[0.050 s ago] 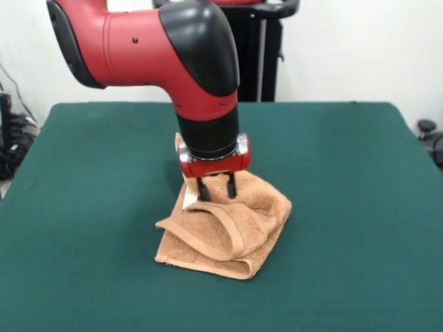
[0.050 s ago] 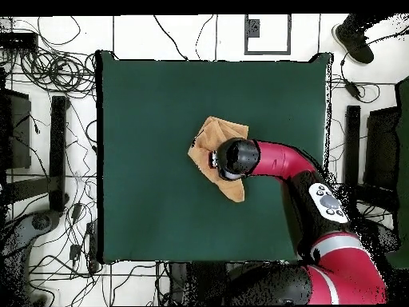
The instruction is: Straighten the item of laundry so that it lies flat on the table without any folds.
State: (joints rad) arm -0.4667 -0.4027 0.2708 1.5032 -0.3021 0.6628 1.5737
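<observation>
The gripper [image 1: 215, 189] pointed straight down, its two dark fingers [image 1: 203, 189] spread a little apart and their tips sunk into the top of the towel [image 1: 232, 225]; whether they pinched any cloth between them could not be told. A small white tag [image 1: 190, 200] showed just beside the left-hand finger in the front view. The tan-orange terry towel lay crumpled under the gripper, folded over itself in several layers, with a hemmed edge [image 1: 225, 232] curling in a loop across its front and a corner poking out behind the wrist. From overhead, the red and black arm [image 2: 275, 158] covered the towel's middle, leaving cloth visible on both sides of the wrist. The towel sat near the middle of the dark green table [image 1: 360, 207], well apart from every edge.
</observation>
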